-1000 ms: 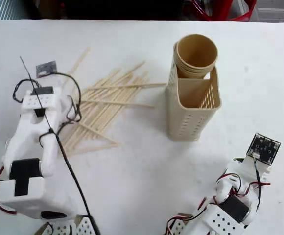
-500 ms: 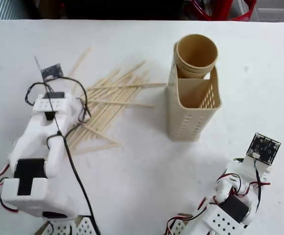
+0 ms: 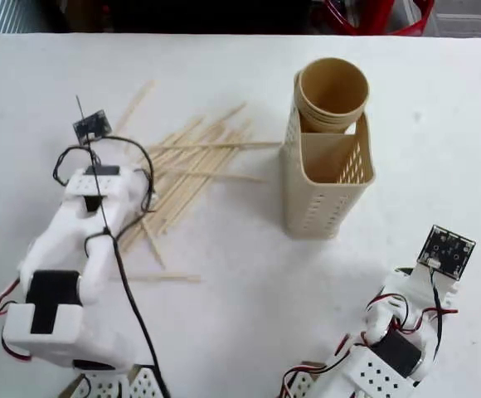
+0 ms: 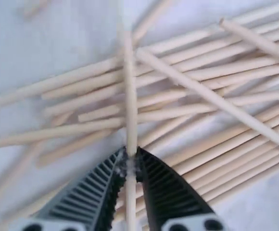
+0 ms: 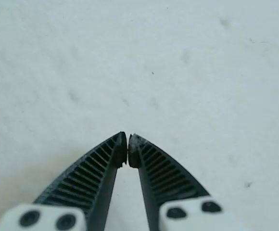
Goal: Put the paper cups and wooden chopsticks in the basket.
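Left wrist view: chopstick (image 4: 129,86) in gripper (image 4: 130,155)

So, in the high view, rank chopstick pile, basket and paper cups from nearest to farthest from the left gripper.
1. Chopstick pile: under the left gripper, shut on one chopstick.
2. Basket: to the right.
3. Paper cups: in the basket's far compartment.

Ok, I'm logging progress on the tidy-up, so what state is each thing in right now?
basket: upright, near compartment looks empty.
paper cups: stacked, upright in the basket's far compartment.
chopstick pile: lying loose on the table, outside the basket.
left tool: shut on a single chopstick.
single chopstick: pinched, crossing over the pile.
right tool: shut, empty, over bare table.
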